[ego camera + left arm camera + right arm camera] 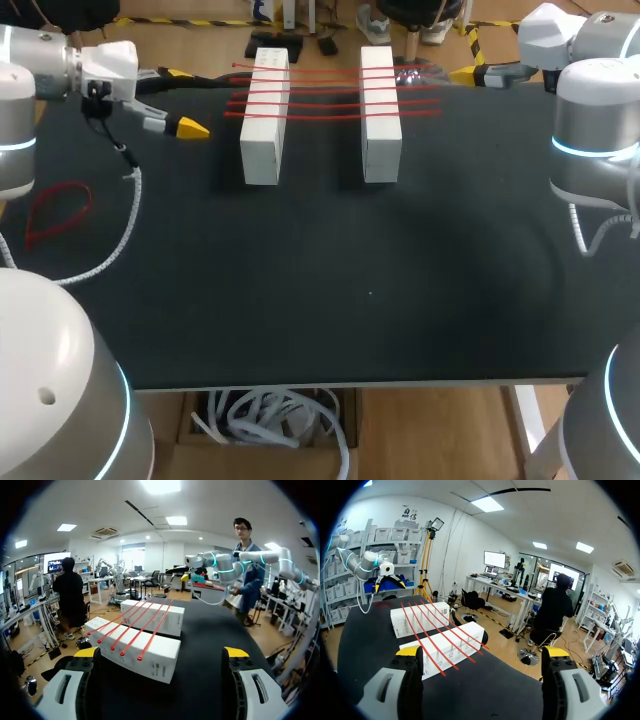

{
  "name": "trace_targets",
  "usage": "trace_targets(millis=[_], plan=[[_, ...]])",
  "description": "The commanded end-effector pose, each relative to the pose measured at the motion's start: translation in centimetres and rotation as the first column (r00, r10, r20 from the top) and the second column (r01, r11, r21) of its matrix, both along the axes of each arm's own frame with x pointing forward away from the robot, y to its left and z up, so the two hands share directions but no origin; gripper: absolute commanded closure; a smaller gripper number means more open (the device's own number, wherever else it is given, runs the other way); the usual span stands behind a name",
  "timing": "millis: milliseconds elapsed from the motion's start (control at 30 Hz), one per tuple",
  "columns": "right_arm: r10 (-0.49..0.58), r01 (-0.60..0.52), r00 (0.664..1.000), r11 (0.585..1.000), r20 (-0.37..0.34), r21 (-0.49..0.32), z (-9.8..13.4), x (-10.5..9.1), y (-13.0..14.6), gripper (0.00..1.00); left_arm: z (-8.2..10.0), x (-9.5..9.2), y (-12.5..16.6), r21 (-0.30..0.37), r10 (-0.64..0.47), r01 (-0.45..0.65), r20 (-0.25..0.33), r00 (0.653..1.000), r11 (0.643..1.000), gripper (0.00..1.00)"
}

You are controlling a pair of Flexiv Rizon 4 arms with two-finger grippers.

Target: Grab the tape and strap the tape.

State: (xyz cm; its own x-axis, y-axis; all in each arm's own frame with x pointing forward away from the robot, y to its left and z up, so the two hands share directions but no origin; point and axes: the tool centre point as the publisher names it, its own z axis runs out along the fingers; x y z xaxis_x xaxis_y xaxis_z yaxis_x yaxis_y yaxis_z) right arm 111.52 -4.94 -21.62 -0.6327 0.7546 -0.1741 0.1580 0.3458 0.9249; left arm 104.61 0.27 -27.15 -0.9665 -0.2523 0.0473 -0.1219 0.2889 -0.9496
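Note:
Two white boxes [262,118] [381,112] lie side by side at the far middle of the black table [330,300]. Several red tapes [320,90] stretch across both box tops. A loose red tape loop [55,212] lies at the table's left edge. My left gripper [183,100] hovers open left of the boxes. In its wrist view the left gripper [161,652] is empty, with the boxes [137,650] and red tapes [132,630] just ahead. My right gripper [468,72] hangs open right of the boxes; it [482,652] faces the boxes [445,647] and tapes [432,630] from the other side.
A white braided cable [128,225] hangs from my left arm and trails over the table's left part. My right arm [225,565] shows beyond the boxes in the left wrist view. My left arm [370,562] shows likewise in the right wrist view.

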Motion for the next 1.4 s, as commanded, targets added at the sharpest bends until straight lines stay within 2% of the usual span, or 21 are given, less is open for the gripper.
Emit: trace_targets(millis=[33,133,200,267,300,333,500,600,667,767,867,1067,1300,1333,1400], plan=[[0.000,0.000,1.000,1.000,0.001,0.001,0.0,0.0,0.0,0.00,-1.2,1.2,-0.5,-0.007,-0.043,0.043,-0.010,0.999,0.999,0.08],[0.000,0.000,1.000,1.000,0.001,0.001,0.0,0.0,0.0,0.00,-1.5,1.6,-0.9,-0.010,-0.063,0.063,-0.018,0.998,0.998,0.19],[0.000,0.000,1.000,1.000,0.001,0.001,0.0,0.0,0.0,0.00,-1.6,1.8,-1.2,-0.015,-0.072,0.071,-0.015,0.997,0.997,0.20],[0.000,0.000,1.000,1.000,0.001,0.001,0.0,0.0,0.0,0.00,-1.8,2.0,-1.3,-0.013,-0.079,0.079,-0.015,0.997,0.997,0.27],[0.000,0.000,1.000,1.000,0.001,0.001,0.0,0.0,0.0,0.00,-1.9,2.2,-1.5,-0.013,-0.081,0.081,-0.015,0.997,0.997,0.38],[0.000,0.000,1.000,1.000,0.001,0.001,0.0,0.0,0.0,0.00,-2.0,2.3,-1.5,-0.013,-0.083,0.082,-0.016,0.996,0.997,0.40],[0.000,0.000,1.000,1.000,0.001,0.001,0.0,0.0,0.0,0.00,-2.4,2.9,-1.8,-0.017,-0.091,0.091,-0.015,0.996,0.996,0.31],[0.000,0.000,1.000,1.000,0.001,0.001,0.0,0.0,0.0,0.00,-2.6,3.1,-1.9,-0.021,-0.095,0.095,-0.012,0.995,0.995,0.36],[0.000,0.000,1.000,1.000,0.001,0.001,0.0,0.0,0.0,0.00,-2.8,3.3,-2.0,-0.022,-0.095,0.095,-0.011,0.995,0.995,0.55],[0.000,0.000,1.000,1.000,0.001,0.001,0.0,0.0,0.0,0.00,-3.2,3.6,-2.0,-0.022,-0.093,0.093,-0.013,0.996,0.995,0.52],[0.000,0.000,1.000,1.000,0.001,0.001,0.0,0.0,0.0,0.00,-3.4,3.7,-2.1,-0.022,-0.091,0.091,-0.013,0.996,0.996,0.62],[0.000,0.000,1.000,1.000,0.001,0.001,0.0,0.0,0.0,0.00,-3.8,4.0,-2.1,-0.021,-0.089,0.089,-0.010,0.996,0.996,0.56],[0.000,0.000,1.000,1.000,0.001,0.001,0.0,0.0,0.0,0.00,-4.1,4.3,-2.1,-0.027,-0.086,0.086,-0.007,0.996,0.996,0.63],[0.000,0.000,1.000,1.000,0.001,0.001,0.0,0.0,0.0,0.00,-4.1,4.3,-2.2,-0.029,-0.086,0.085,-0.007,0.996,0.996,0.68],[0.000,0.000,1.000,1.000,0.001,0.001,0.0,0.0,0.0,0.00,-4.1,4.3,-2.2,-0.031,-0.085,0.085,-0.007,0.996,0.996,0.71]])
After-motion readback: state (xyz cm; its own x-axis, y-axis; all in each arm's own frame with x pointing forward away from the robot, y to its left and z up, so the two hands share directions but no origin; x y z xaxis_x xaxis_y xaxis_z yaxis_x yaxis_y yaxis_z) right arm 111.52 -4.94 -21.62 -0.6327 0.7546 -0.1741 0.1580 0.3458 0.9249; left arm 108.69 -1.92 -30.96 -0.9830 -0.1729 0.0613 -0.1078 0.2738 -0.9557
